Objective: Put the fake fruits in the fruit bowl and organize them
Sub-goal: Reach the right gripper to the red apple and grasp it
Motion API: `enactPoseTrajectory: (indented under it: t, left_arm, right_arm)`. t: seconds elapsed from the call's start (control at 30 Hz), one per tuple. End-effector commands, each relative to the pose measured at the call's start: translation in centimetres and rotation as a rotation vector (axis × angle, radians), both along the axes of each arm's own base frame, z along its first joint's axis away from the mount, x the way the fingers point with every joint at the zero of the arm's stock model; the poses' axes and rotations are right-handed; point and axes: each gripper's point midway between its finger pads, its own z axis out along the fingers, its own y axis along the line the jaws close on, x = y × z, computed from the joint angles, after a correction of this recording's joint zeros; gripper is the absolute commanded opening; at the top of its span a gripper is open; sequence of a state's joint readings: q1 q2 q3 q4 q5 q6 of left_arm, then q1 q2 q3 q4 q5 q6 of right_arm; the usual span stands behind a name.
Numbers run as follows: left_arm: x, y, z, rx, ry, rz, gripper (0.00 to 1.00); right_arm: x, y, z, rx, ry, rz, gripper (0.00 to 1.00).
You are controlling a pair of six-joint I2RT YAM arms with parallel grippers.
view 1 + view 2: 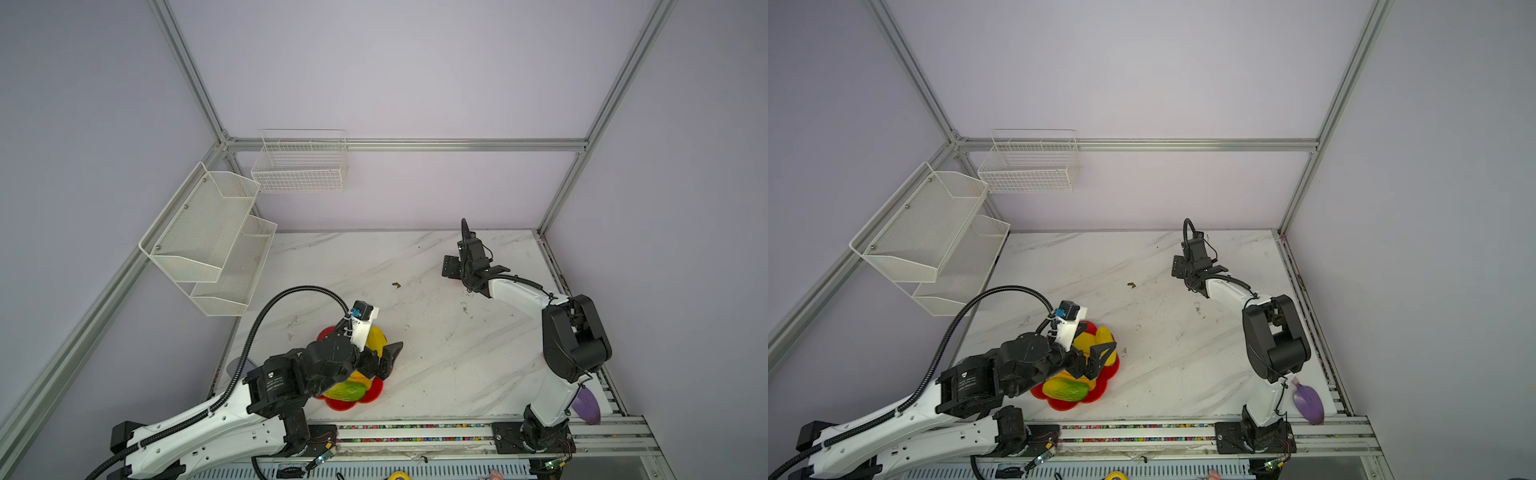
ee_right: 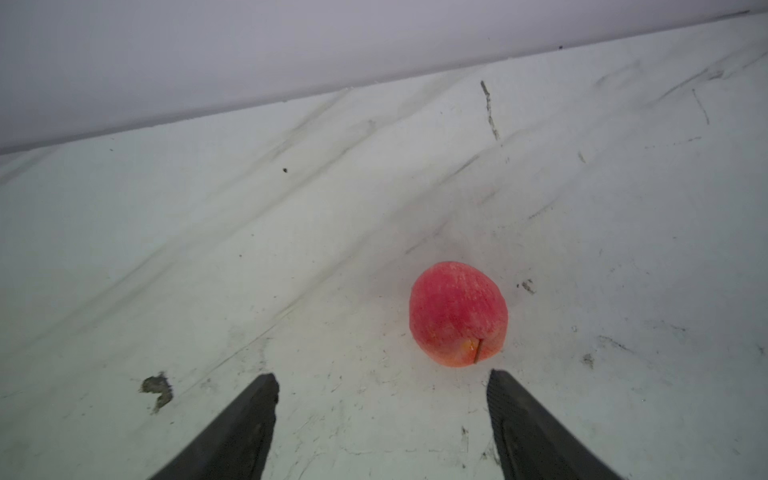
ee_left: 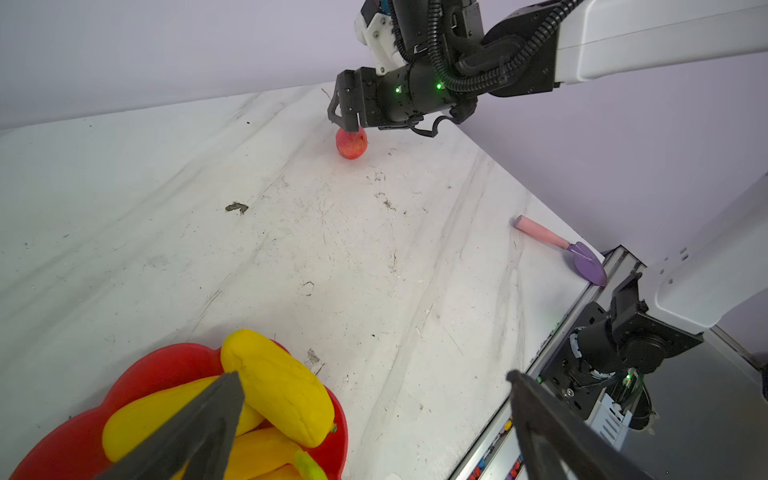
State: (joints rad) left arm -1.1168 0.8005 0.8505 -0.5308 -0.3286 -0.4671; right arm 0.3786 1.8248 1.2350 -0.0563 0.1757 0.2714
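The red flower-shaped fruit bowl (image 1: pixel 376 392) (image 1: pixel 1059 405) (image 3: pixel 166 365) sits at the table's front left. It holds yellow mangoes (image 1: pixel 376 337) (image 3: pixel 282 390), a green-yellow mango (image 1: pixel 349 390) (image 1: pixel 1069 390) and yellow-orange bananas (image 3: pixel 257 453). My left gripper (image 1: pixel 386 360) (image 1: pixel 1100 359) (image 3: pixel 374 376) hovers over the bowl's right side, open and empty. The small pink-red apple (image 3: pixel 351 144) (image 2: pixel 457 316) lies on the table at the back right, hidden under the arm in both top views. My right gripper (image 1: pixel 451 266) (image 1: pixel 1179 266) (image 3: pixel 345 114) (image 2: pixel 382 374) stands open just short of the apple, which is nearer one finger.
A purple trowel with a pink handle (image 1: pixel 586 405) (image 1: pixel 1308 403) (image 3: pixel 582 257) lies at the front right edge. White wire baskets (image 1: pixel 208 237) (image 1: pixel 299 166) hang on the left and back walls. A brown speck (image 1: pixel 396 284) marks the marble table (image 1: pixel 415 374).
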Motion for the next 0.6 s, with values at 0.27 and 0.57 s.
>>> enactPoseTrajectory:
  t: [0.27, 0.57]
  left_arm:
    - [3.1, -5.4, -1.5, 0.016, 0.001, -0.046, 1.0]
    - [3.5, -5.5, -2.2, 0.0, 0.029, -0.051, 1.0]
  right_arm:
    - [2.6, -3.8, -2.2, -0.071, -0.015, -0.048, 0.87]
    - [3.6, -3.1, -4.7, -0.018, 0.023, -0.007, 0.87]
